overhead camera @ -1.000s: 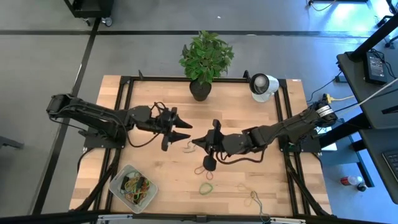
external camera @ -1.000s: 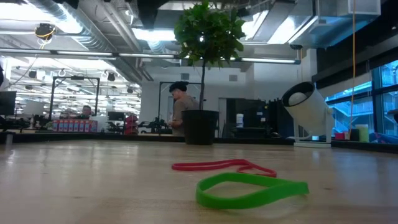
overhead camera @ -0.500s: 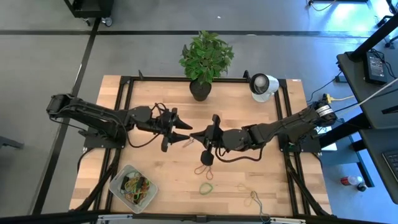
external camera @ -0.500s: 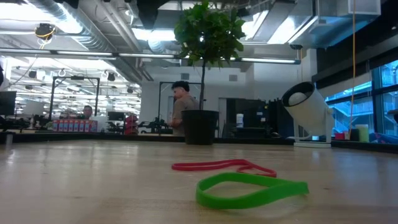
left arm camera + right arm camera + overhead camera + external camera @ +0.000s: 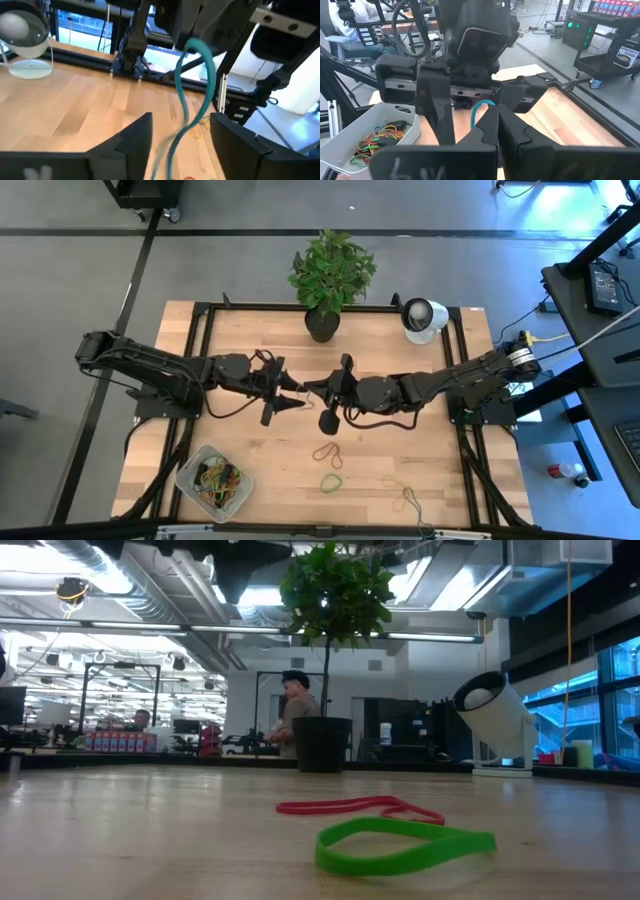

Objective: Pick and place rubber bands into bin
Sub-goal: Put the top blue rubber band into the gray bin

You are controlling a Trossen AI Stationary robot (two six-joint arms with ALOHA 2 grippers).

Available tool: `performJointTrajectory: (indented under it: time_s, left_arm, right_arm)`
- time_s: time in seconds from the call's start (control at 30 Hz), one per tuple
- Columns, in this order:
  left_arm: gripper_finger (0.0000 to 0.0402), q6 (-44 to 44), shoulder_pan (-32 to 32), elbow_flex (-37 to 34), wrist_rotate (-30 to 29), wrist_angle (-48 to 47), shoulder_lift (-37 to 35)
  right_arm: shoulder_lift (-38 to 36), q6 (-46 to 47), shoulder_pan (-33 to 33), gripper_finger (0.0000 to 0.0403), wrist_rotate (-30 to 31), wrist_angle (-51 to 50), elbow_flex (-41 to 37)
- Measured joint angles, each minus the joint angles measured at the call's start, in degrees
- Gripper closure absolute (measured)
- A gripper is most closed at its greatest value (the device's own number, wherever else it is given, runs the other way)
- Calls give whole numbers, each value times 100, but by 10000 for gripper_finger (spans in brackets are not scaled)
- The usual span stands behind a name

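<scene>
My right gripper is shut on a teal rubber band above the middle of the table. My left gripper faces it tip to tip and stands open. The band hangs between the left fingers without plainly touching them. The bin sits at the near left corner with several coloured rubber bands inside. More bands lie flat on the wood near the front: a red-brown one, a green one and a tan one. My right gripper pinches the teal band's upper end between its shut fingertips. The fingers come in nearly level from the table's right. The band dangles slack below them, lifted clear of the table.
A potted plant and a white round device stand along the far edge. A person shows in the room behind the table in the low view. Bare wood lies between the bin and the loose bands.
My right gripper has carried the band toward the table's far edge and up to my left gripper's tips, staying shut. The band now hangs between the left fingers.
</scene>
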Motion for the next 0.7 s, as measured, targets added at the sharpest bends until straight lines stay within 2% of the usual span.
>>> performJointTrajectory:
  time_s: [0.13,0.3,0.4,0.5,0.6,0.7]
  left_arm:
    - [265,0,0,0,-4,-197,0]
    - [380,134,0,0,-4,-183,-6]
    - [395,375,0,0,-2,-211,-65]
    - [398,468,-34,4,-19,-417,-197]
    - [399,473,-197,215,-299,-1102,-297]
    - [399,555,-511,640,-834,-2210,-326]
  right_arm:
    - [0,-14,0,401,0,0,0]
    - [0,-166,0,399,-3,-50,0]
    - [-15,-161,1,388,-7,-93,0]
    - [-220,0,15,367,-20,-653,-2]
    - [-646,447,113,345,-9,-1608,-2]
    - [-1147,763,317,338,-1,-2647,-34]
